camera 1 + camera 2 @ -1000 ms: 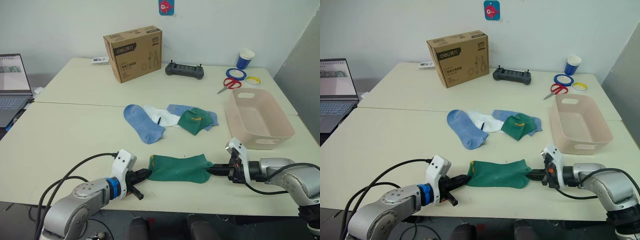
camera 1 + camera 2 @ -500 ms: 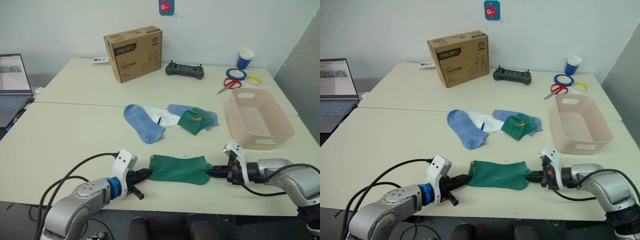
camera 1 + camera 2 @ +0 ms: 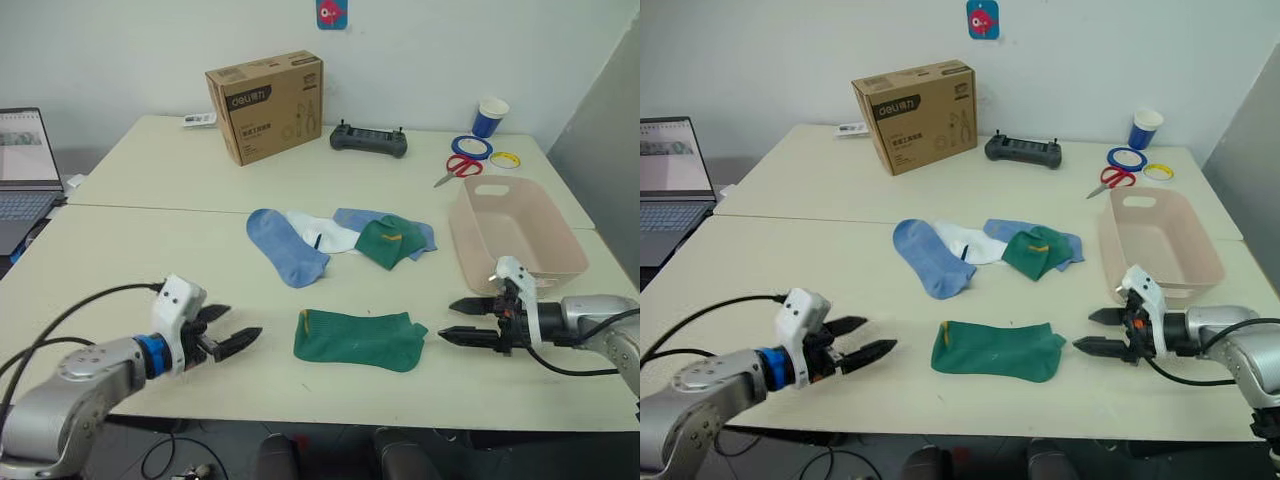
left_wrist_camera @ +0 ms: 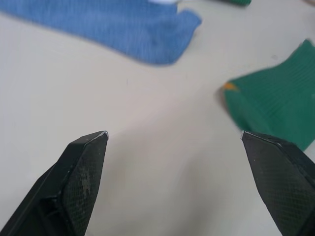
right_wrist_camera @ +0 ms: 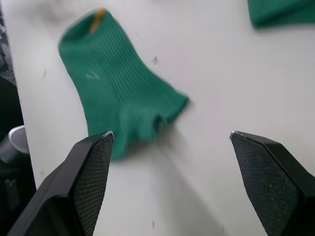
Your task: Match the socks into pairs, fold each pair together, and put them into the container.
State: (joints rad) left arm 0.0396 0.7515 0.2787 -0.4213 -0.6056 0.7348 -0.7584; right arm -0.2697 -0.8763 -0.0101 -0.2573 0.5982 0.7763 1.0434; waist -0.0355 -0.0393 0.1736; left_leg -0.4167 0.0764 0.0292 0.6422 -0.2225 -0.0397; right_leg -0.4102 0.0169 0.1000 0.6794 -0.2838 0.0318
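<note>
Green sock [image 3: 360,339] lies flat between my left gripper [image 3: 236,337] and right gripper [image 3: 462,320], both spread wide and empty, apart from it, likely laid out for pairing.

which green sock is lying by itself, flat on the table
The green sock at the near table edge, between the two open grippers. The other green sock is bunched in the pile, overlapping a light blue sock.

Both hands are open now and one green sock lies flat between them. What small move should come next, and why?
Probably both hands should reach to the ends of the flat green sock and grasp them. The flat green sock lies alone near the table's front edge, its partner rests on a light blue sock, and the container holds nothing yet.
</note>
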